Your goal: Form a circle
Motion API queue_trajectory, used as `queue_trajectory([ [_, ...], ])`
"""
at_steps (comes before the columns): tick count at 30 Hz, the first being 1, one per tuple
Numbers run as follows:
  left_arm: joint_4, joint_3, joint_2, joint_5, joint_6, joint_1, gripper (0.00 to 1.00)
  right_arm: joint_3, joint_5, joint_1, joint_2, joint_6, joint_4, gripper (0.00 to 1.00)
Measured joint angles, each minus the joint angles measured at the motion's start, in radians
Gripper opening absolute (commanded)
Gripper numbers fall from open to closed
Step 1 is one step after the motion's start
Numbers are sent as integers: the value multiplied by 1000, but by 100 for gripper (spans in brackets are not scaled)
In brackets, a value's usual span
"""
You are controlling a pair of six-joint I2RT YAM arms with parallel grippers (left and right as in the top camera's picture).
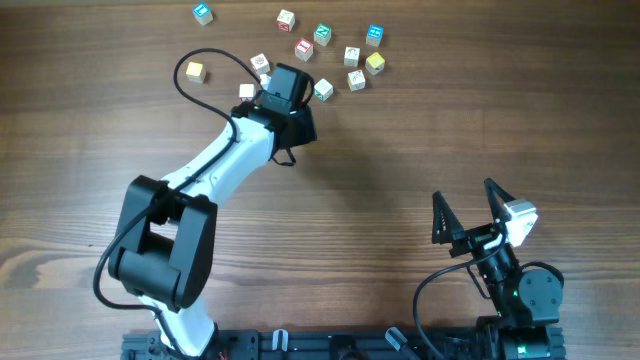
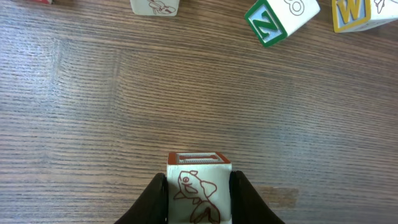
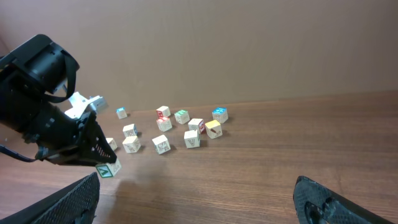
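Circle: not yet made. No closed ring shows anywhere. Its stock is a loose cluster of cubes on the worktop, beyond the left claw and to its right.

Entries run near to far, each placed from the left claw.

1. Right claw. Well apart, nearer the robot's base and to the right. Jaws spread full wide, nothing in them. Judged parked there to leave the cubes free for the other arm.

2. Left claw. Narrowed to one cube's width, it grips the held cube by two opposite sides, so the face with the red fish drawing looks toward the wrist camera. The cube rides above the wood.

3. Green N cube. Ahead and to the right, turned askew to the wood grain, apart from the held cube. Judged the nearest neighbour to set the held cube against.

4. Yellow W cube. Further right, just beside the N cube, with a gap between them.

5. White cube. Ahead and slightly left, with only its near edge in view.

6. Strays: a pale cube and a blue cube. Beyond and to the left, well apart from the cluster. Judged too remote to serve unless fetched.
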Motion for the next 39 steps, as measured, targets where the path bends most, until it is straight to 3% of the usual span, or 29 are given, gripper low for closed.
queue_trajectory([
  [9,20,0,0,-51,-5,-24,4,0,0,0,0,0,0,100],
  [20,14,0,51,-106,-135,-24,5,0,0,0,0,0,0,100],
  [25,17,0,72,-130,-169,-23,14,0,0,0,0,0,0,100],
  [31,19,0,72,-140,-187,-23,43,0,0,0,0,0,0,100],
  [35,18,0,72,-147,-190,-23,46,0,0,0,0,0,0,99],
  [39,18,0,72,-147,-192,-23,40,0,0,0,0,0,0,100],
])
